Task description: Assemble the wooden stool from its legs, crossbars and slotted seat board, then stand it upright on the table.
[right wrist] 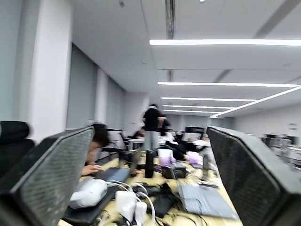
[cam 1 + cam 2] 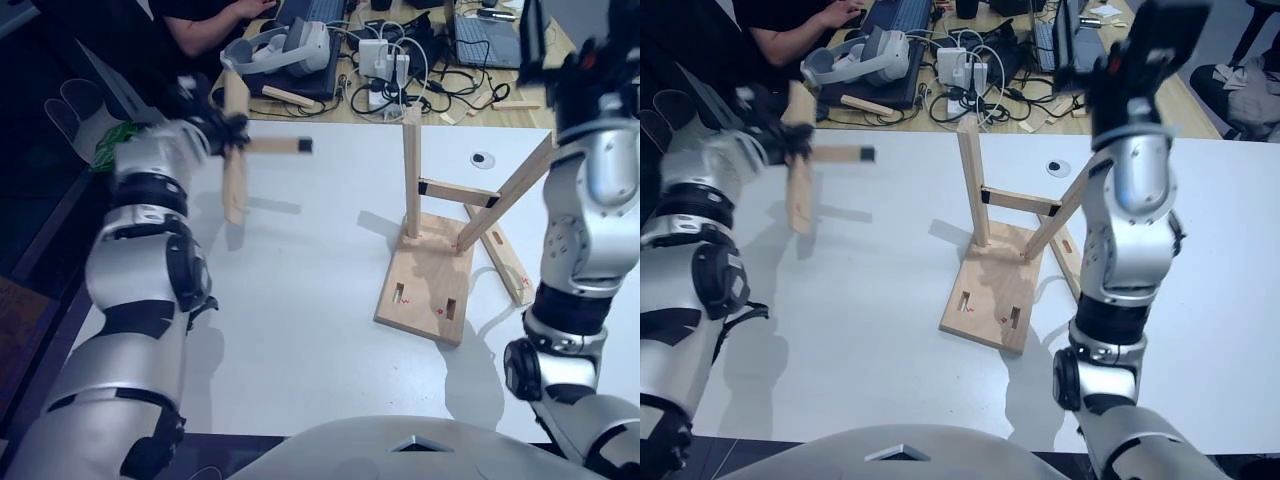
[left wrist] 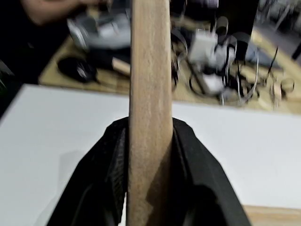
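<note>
L gripper (image 3: 150,141) clamped on leg (image 2: 234,190) w/ crossbar (image 2: 275,146) attached, held up over far-left of table (image 2: 300,340), prob for carrying to seat board (image 2: 425,295). Board flat mid-table, slots up for access, leg pair (image 2: 411,170) seated in it. R gripper (image 1: 150,136) spread wide, empty, raised clear of work

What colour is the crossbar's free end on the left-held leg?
Crossbar end: black, best in the left eye view.

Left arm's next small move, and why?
Probably carry the held leg across toward the seat board. The left gripper is shut on it in the air, well left of the board, whose two near slots are empty.
</note>
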Controlling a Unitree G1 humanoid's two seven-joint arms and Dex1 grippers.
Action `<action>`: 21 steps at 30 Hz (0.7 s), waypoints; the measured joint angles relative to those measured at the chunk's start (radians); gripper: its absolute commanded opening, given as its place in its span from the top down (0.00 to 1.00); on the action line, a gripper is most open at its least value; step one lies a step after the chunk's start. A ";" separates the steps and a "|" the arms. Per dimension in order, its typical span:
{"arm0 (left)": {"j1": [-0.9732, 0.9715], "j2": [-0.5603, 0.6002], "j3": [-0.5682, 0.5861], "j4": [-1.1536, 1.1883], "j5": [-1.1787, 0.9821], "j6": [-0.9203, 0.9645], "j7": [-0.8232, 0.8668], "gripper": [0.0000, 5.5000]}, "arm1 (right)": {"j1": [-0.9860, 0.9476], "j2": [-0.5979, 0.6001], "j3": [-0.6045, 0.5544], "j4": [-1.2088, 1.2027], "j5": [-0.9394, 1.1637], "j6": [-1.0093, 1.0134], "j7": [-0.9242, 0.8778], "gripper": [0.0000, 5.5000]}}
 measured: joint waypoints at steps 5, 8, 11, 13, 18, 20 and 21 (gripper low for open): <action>0.043 -0.140 0.170 -0.448 -0.247 -0.056 0.108 0.81 | 0.006 -0.096 0.152 -0.102 0.355 0.486 0.281 0.40; 0.126 -0.246 0.169 -0.683 -0.343 0.025 0.171 0.81 | 0.055 -0.101 0.286 -0.184 0.486 0.627 0.373 0.49; 0.191 -0.309 0.140 -0.840 -0.408 0.114 0.221 0.81 | 0.040 -0.014 0.390 -0.108 0.474 0.629 0.370 0.60; 0.222 -0.334 0.129 -0.905 -0.443 0.162 0.251 0.81 | -0.008 0.034 0.457 0.007 0.409 0.573 0.363 0.65; 0.241 -0.368 0.105 -0.993 -0.503 0.233 0.310 0.81 | -0.182 0.171 0.554 0.393 0.179 0.307 0.350 0.83; 0.244 -0.371 0.101 -1.024 -0.522 0.245 0.330 0.81 | -0.233 0.227 0.525 0.521 0.138 0.218 0.324 0.91; 0.246 -0.374 0.100 -1.036 -0.527 0.253 0.338 0.81 | -0.264 0.257 0.499 0.586 0.122 0.177 0.293 0.94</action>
